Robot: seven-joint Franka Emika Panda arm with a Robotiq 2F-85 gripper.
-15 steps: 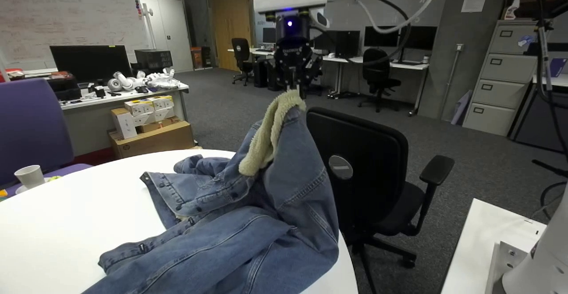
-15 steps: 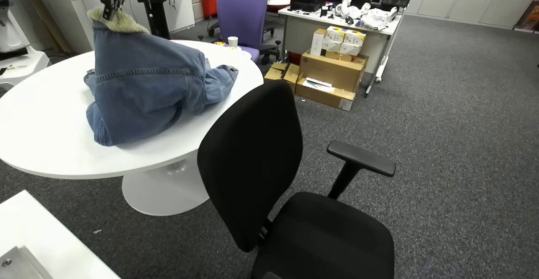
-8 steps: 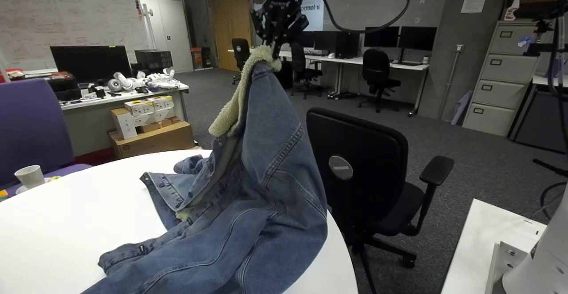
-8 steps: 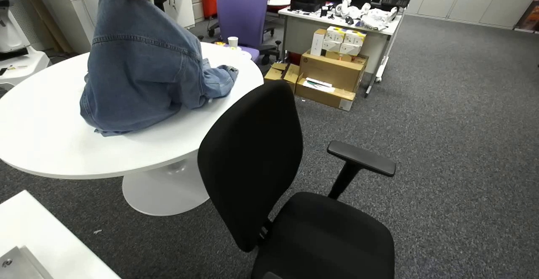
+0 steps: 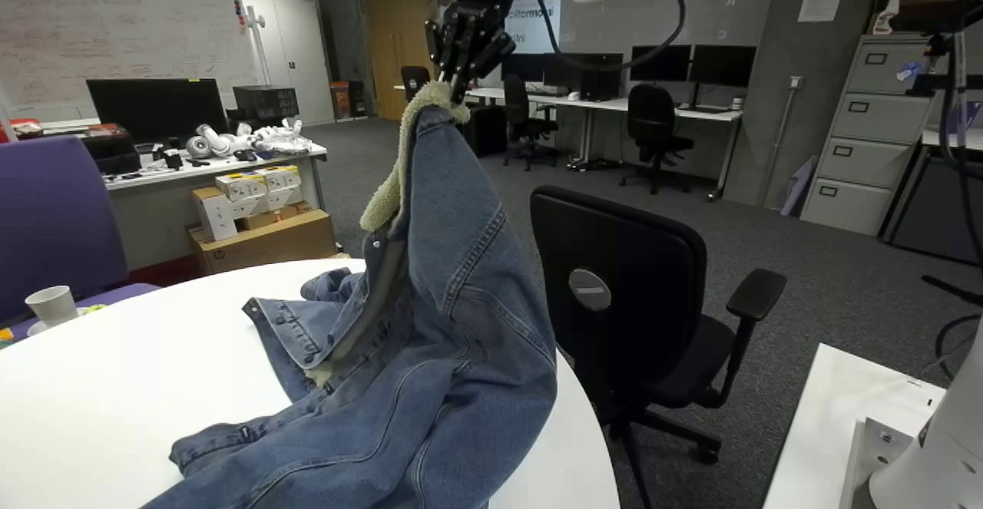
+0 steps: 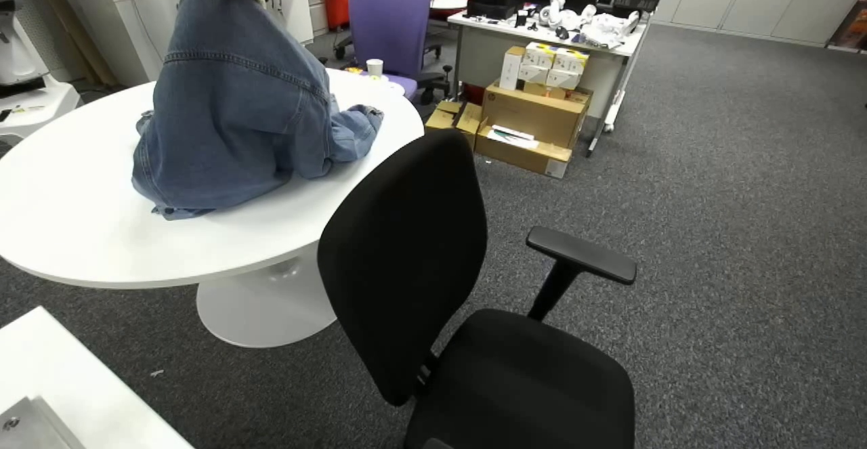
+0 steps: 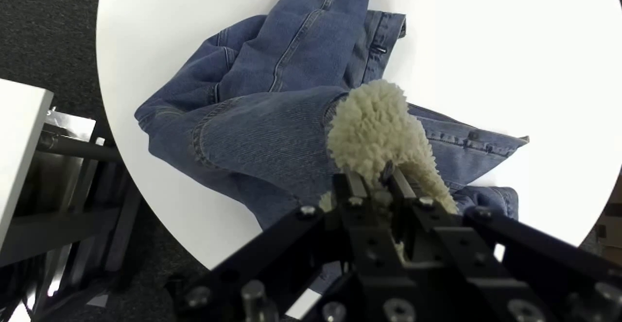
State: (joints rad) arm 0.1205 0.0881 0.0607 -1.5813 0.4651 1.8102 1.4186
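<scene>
A blue denim jacket with a cream fleece collar is partly lifted off a round white table. My gripper is closed on the collar at the jacket's top. From above, in the wrist view, the fleece collar bunches between and ahead of the fingertips of my gripper, and a narrow gap separates the fingers. The jacket's body hangs in a tent shape, while its sleeves and lower part rest on the tabletop. The top of one exterior view cuts off most of the gripper.
A black office chair stands close against the table's edge. A white cup sits by a purple chair. At the lower right is a white surface bearing the robot's base. Boxes lie under a desk farther off.
My gripper has risen and shifted left in an exterior view, drawing the collar and upper jacket higher above the table. Over the last half second the movement is small. The grip has stayed closed.
</scene>
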